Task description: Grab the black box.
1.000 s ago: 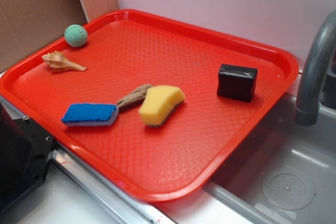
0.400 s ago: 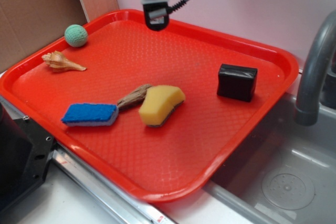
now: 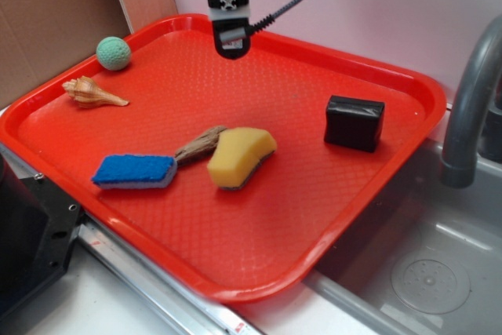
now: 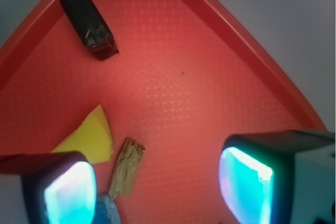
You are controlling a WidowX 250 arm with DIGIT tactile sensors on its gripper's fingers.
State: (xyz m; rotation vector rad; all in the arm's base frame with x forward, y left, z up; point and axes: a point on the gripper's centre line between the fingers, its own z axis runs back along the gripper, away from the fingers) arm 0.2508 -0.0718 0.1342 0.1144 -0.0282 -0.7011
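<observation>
The black box [image 3: 354,122] is a small glossy block lying on the right side of the red tray [image 3: 408,84]. In the wrist view the black box [image 4: 87,23] lies at the upper left, far from the jaws. My gripper [image 3: 231,46] hangs over the tray's far edge, well left of the box and above it. In the wrist view the gripper [image 4: 157,187] is open, its two fingers wide apart with the wood piece and a bit of the blue sponge showing between them.
On the tray lie a yellow sponge [image 3: 240,155], a blue-topped sponge [image 3: 134,171], a wood piece [image 3: 199,144], a seashell [image 3: 92,93] and a green ball [image 3: 114,53]. A grey faucet [image 3: 471,107] and sink [image 3: 423,272] stand to the right.
The gripper came into view from the top over the tray's far edge and has since dropped slightly lower. Nothing on the tray has moved.
</observation>
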